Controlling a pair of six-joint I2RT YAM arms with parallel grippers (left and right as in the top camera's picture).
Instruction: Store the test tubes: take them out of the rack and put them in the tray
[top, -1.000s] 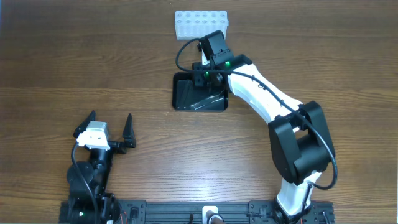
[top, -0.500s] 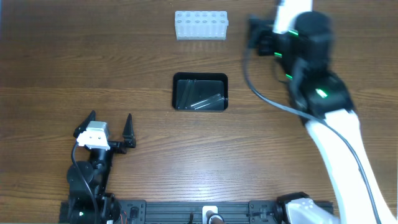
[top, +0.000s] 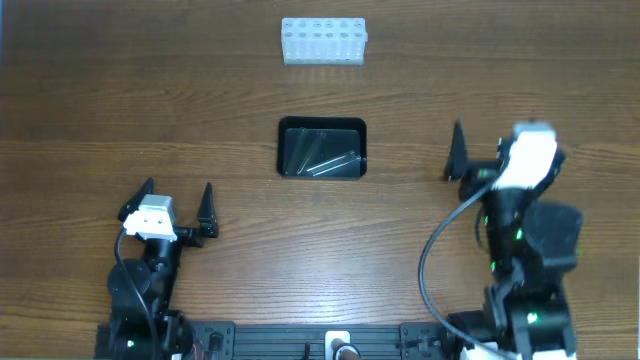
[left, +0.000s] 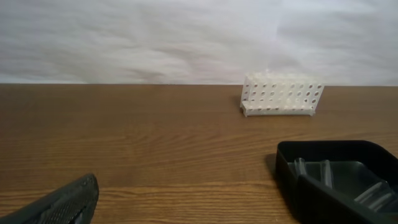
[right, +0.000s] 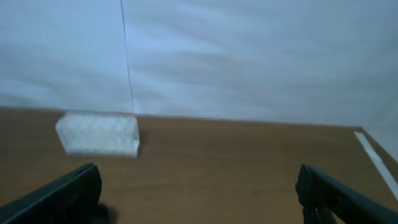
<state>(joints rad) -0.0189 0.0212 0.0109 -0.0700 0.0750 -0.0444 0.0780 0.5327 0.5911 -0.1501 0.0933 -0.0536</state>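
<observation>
The rack stands at the far edge of the wooden surface, near the middle. It is white, with rows of holes along its top and side. Whether any tubes stand in it cannot be made out.

The black tray lies on the surface nearer the arms than the rack and well apart from it. Several clear tubes lie flat inside the tray, some slanted across its floor. In the left wrist view the tray's near wall is close by and the rack stands upright well behind it.

The left gripper sits well above the surface near its own base, to the left of the tray and well apart from it. Its fingers are spread wide with nothing between them.

The right gripper is to the right of the tray, well apart from it and from the rack. In its own wrist view its two dark fingers stand far apart and hold nothing. The rack shows farther off on the surface, before a pale wall.
</observation>
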